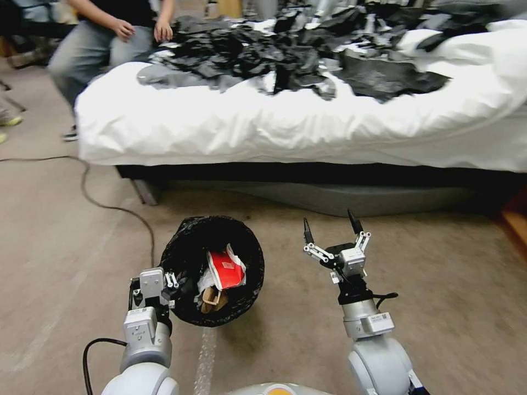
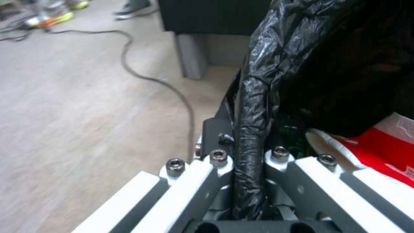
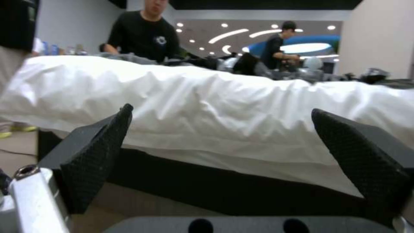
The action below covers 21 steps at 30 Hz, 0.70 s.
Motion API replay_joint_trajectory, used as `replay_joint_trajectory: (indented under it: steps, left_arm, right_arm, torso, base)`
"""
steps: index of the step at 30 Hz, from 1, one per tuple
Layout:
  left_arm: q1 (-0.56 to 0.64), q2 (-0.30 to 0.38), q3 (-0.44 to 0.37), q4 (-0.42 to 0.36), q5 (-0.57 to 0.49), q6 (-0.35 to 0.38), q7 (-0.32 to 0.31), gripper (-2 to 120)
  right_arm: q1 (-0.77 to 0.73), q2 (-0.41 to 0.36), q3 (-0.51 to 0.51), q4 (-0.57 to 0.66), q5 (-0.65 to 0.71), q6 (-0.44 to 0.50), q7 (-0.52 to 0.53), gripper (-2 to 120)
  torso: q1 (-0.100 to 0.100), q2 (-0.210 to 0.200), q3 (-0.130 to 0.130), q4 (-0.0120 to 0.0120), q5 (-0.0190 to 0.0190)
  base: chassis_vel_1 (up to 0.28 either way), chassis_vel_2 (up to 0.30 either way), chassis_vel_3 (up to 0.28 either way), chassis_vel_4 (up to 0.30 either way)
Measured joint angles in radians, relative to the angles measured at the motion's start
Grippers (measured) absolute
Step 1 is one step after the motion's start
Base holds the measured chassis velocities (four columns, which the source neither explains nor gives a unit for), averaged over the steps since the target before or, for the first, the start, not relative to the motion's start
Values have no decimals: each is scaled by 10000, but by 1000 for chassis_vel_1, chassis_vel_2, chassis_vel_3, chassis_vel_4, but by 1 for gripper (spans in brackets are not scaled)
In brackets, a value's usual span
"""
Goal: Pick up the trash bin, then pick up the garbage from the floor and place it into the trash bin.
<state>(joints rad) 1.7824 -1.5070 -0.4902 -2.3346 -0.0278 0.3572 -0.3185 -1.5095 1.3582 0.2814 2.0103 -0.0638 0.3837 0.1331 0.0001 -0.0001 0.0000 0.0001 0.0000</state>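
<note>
The left gripper (image 1: 171, 285) clamps the trash bin (image 1: 186, 252) rim; the right gripper (image 1: 331, 227), fingers spread wide and empty, faces the bed (image 1: 307, 126).

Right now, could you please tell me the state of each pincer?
Left pincer: closed on the rim of the trash bin.
Right pincer: open, holding nothing, pointing toward the bed.

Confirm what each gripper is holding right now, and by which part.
The left gripper is shut on the trash bin, clamping the bag-covered rim on the bin's left side. The right gripper is open and holds nothing.
</note>
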Motion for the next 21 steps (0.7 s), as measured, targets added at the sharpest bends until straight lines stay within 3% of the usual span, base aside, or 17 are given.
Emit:
replay_joint_trajectory:
  steps: [21]
  left_arm:
    - [62, 2, -136, -209, -100, 17, -1, 0]
  right_arm:
    - [22, 15, -53, -126, -25, -6, 17, 100]
  torso:
    - [0, 0, 0, -1, 0]
  base:
    - [131, 131, 128, 132]
